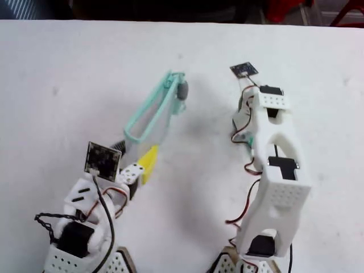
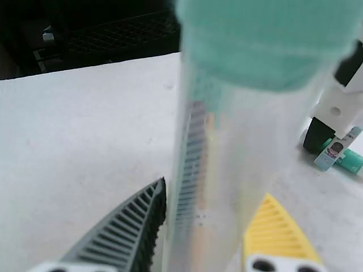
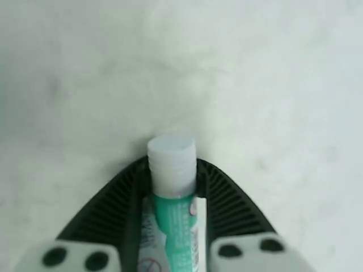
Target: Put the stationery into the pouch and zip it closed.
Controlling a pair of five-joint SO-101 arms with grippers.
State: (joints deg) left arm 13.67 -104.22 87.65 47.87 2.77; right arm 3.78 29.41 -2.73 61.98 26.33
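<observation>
My left claw (image 2: 215, 195) pinches the pouch (image 1: 152, 109) and my right claw (image 3: 172, 169) clamps the glue stick (image 3: 173, 226): loading step, I judge, and next needs aiming it into the pouch's mouth.

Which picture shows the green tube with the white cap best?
The right wrist view: the green tube sits up close, clamped in the right gripper, white cap poking out. The left wrist view shows its end far off, under that gripper. In the high view, just a green sliver peeks from under the right arm.
</observation>
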